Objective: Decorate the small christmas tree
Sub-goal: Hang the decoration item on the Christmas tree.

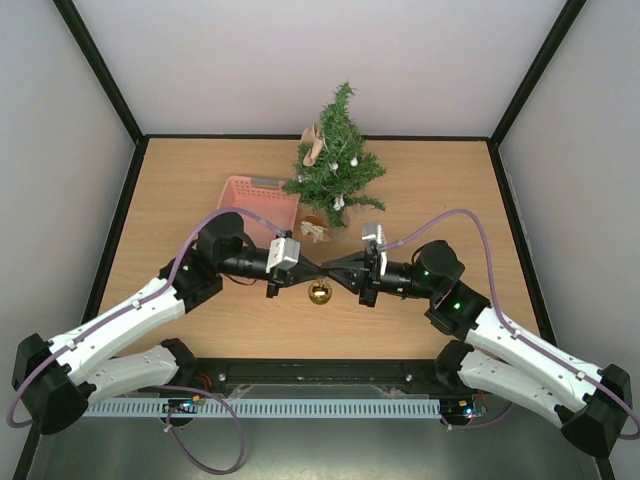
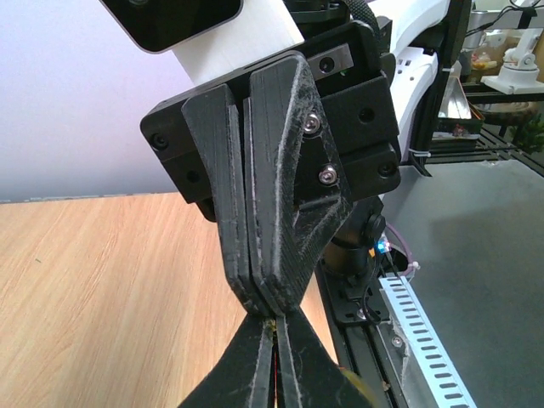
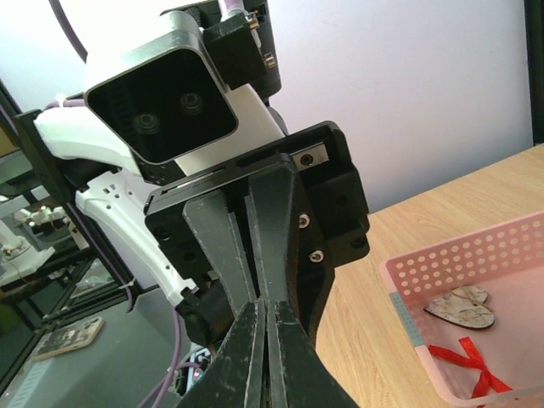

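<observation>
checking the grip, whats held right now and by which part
The gold bauble, apparently by its hanging thread, pinched where the shut left gripper and right gripper meet.

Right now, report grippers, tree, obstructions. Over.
Shut: left gripper and right gripper, tip to tip, gold bauble hanging from them. Behind, small christmas tree upright, partly decorated. Beside it, pink basket.

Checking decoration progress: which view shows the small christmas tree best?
The top external view: the whole small christmas tree stands there beside the pink basket, with small ornaments on its branches. Neither wrist view shows the tree at all.
</observation>
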Robot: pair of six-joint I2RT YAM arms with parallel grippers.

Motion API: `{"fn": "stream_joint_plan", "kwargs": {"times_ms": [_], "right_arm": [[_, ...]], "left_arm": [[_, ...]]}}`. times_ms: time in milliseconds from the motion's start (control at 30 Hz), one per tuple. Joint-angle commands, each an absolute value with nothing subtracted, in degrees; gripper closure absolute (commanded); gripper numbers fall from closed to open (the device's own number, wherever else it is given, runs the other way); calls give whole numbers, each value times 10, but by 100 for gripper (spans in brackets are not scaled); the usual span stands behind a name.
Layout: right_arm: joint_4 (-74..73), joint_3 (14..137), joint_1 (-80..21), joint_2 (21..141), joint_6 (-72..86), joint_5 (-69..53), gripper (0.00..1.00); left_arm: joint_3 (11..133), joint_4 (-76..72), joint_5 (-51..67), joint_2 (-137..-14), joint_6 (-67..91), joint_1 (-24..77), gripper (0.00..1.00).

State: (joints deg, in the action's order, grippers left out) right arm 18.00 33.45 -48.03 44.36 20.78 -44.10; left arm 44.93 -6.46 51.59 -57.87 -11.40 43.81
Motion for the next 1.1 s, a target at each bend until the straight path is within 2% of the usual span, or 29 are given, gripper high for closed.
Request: {"fn": "stream_joint_plan", "kwargs": {"times_ms": [0, 333, 1067], "right_arm": [[164, 342, -483, 434, 188, -409, 98], [107, 351, -483, 422, 150, -345, 98], [49, 383, -483, 420, 96, -306, 98]], "left_arm": [[464, -72, 508, -579, -119, 439, 98], [461, -68, 465, -583, -113, 434, 98], [504, -10, 420, -610, -159, 433, 98]]}}
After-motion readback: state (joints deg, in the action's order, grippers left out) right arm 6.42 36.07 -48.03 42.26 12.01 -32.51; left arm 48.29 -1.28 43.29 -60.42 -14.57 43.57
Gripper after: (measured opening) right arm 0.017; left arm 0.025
